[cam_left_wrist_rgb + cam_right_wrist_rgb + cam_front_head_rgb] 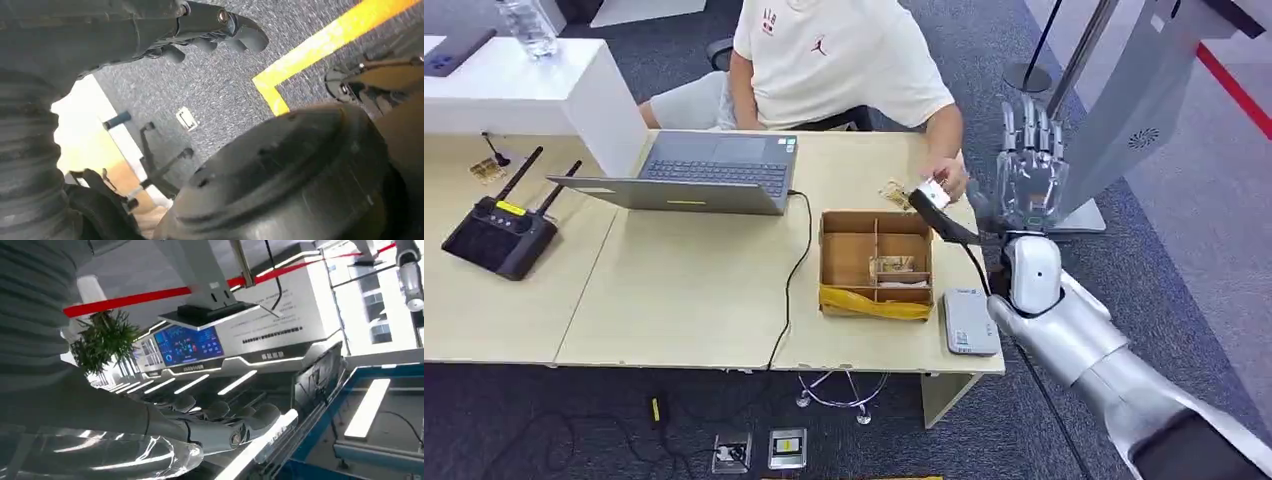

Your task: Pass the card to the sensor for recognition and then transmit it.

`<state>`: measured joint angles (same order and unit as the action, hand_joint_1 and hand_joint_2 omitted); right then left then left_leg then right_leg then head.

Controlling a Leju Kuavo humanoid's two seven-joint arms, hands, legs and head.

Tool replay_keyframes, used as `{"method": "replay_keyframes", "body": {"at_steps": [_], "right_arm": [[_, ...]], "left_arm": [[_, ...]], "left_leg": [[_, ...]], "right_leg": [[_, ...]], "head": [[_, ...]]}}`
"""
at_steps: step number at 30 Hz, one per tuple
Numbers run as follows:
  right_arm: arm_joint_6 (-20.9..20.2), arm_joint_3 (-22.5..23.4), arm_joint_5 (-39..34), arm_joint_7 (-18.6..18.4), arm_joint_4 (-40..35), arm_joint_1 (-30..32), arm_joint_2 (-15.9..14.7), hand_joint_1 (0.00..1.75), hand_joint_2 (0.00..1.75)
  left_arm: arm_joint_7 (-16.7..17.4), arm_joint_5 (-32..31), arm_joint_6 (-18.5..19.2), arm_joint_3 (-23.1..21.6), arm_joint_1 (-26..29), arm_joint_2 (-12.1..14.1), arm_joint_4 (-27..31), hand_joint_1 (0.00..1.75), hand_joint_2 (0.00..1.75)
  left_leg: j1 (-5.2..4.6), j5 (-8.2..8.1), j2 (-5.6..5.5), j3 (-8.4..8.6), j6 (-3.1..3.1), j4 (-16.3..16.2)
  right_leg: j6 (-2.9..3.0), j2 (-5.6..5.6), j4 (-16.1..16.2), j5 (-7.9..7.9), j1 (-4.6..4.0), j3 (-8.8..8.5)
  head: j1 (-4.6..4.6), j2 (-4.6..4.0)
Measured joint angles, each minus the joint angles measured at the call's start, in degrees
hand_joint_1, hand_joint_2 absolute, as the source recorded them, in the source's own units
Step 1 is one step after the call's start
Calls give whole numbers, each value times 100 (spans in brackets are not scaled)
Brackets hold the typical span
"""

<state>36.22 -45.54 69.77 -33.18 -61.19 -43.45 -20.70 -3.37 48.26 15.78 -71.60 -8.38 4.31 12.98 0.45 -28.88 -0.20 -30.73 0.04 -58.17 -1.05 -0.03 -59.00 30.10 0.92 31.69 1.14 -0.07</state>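
Observation:
My white right wrist camera is over the table's far right corner, by a seated person's hand. My right hand stands raised beside it. Its fingers point straight up and apart, and the camera's dark mount reaches left from the wrist. In the right wrist view the fingers lie stretched out with nothing between them. The grey card sensor lies flat at the table's front right corner, below my forearm. My left hand hangs over the carpet, holding nothing.
A cardboard box with compartments and cards stands left of the sensor. A laptop with a trailing cable, a black remote controller and a bottle sit further left. A grey stand rises right of my hand.

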Motion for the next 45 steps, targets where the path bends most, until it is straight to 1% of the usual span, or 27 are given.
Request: {"method": "replay_keyframes", "body": {"at_steps": [1,2,4,5,8,11,15,16,18,19,22,25,27,28,30,34,36,37,39,41,45], "right_arm": [[0,254,-88,145,-203,270,-66,0,175],[2,560,-259,412,-411,528,-111,0,175],[0,1252,-566,1179,-696,954,-118,0,175],[0,1552,-623,1378,-758,1110,-109,0,175],[0,2467,-776,1516,-788,1507,-98,0,175],[0,3224,-876,1781,-786,1902,-87,0,175],[0,4297,-966,2009,-602,2366,-30,0,175],[0,4496,-942,2147,-556,2457,-11,0,175],[0,5025,-855,2551,-399,2584,70,0,175],[0,5288,-824,2658,-263,2635,112,0,175],[0,6042,-781,2593,132,2849,256,0,175],[0,6501,-780,2395,450,3132,389,0,175],[0,6851,-780,2360,754,3242,468,0,175],[0,7001,-780,2360,885,3288,508,0,175],[0,7440,-774,2367,1278,3408,626,0,175],[0,8045,-848,2450,1899,3485,796,0,175],[-33,8332,-881,2395,2262,3492,877,0,175],[-121,8436,-892,2296,2445,3490,905,0,175],[-469,8654,-905,2070,2994,3471,942,0,175],[-804,8820,-879,1969,3411,3472,1010,0,175],[-1476,8978,-693,1849,3916,3470,1159,0,175]], "left_arm": [[-18,48,-57,15,12,-2,-2,0,175],[-39,114,-109,28,12,-7,-2,0,175],[-57,275,-122,113,-35,-59,-6,0,175],[-57,321,-199,164,-66,-90,-7,0,175],[-15,376,-522,247,-142,-192,-7,0,175],[-13,393,-568,330,-127,-203,-11,0,175],[-13,437,-570,426,-102,-223,-15,0,175],[-13,441,-570,441,-97,-223,-15,0,175],[-13,441,-570,472,-97,-227,-15,0,175],[-13,441,-570,483,-97,-232,-15,0,175],[-13,428,-572,520,-93,-243,-15,0,175],[-13,389,-572,527,-97,-247,-15,0,175],[-13,345,-572,529,-103,-251,-15,0,175],[-13,328,-572,529,-109,-258,-15,0,175],[-6,290,-572,529,-121,-267,-15,0,175],[50,242,-572,529,-144,-273,-15,0,175],[88,210,-572,529,-152,-273,-13,0,175],[94,203,-572,529,-157,-273,-13,0,175],[98,201,-572,529,-158,-273,-13,0,175],[101,199,-572,531,-159,-273,-13,0,175],[129,164,-572,531,-167,-273,-13,0,175]], "left_leg": [[0,-2,0,1,0,0],[0,-3,-2,-1,0,0],[-2,-3,-3,-4,0,0],[-2,-2,-2,-5,0,0],[-2,1,-26,1,2,0],[-4,1,-20,0,2,0],[-6,0,-26,-12,2,0],[-6,0,-24,-12,2,0],[-6,-1,-14,-10,2,0],[-6,-1,-15,-10,2,1],[-6,-1,-22,-13,2,1],[-6,-4,-9,-13,0,2],[-6,-4,0,-13,0,2],[-6,-4,1,-12,0,2],[-6,-4,1,-14,0,2],[-5,-5,16,-10,0,3],[-4,-5,16,-9,0,3],[-4,-5,16,-9,0,3],[-4,-5,16,-9,0,3],[-4,-5,17,-9,0,3],[-4,-4,17,-8,0,3]], "right_leg": [[0,0,1,0,0,0],[0,-3,1,0,0,-1],[0,-5,1,0,2,7],[-2,-5,1,-1,3,7],[-2,-24,2,-2,2,-6],[-4,-17,2,-2,4,1],[-4,-23,2,-2,7,6],[-4,-21,2,-2,7,10],[-4,-12,3,-2,7,15],[-4,-11,3,-1,6,14],[-4,-17,5,0,6,13],[-4,-6,4,0,6,21],[-4,2,4,0,6,24],[-4,5,5,0,6,24],[-4,4,4,0,6,23],[-3,16,3,-1,5,26],[-3,16,4,-1,3,25],[-3,15,3,-1,4,24],[-3,15,3,-1,3,23],[-3,16,2,-1,3,22],[-3,16,1,-1,3,21]], "head": [[-7,0],[-2,0],[-4,0],[-13,0],[0,0],[-7,0],[-2,0],[-9,0],[-9,0],[-9,0],[-6,0],[-9,0],[-7,0],[-7,0],[-4,0],[-9,0],[-4,0],[-4,0],[-4,0],[-11,0],[-9,0]]}}
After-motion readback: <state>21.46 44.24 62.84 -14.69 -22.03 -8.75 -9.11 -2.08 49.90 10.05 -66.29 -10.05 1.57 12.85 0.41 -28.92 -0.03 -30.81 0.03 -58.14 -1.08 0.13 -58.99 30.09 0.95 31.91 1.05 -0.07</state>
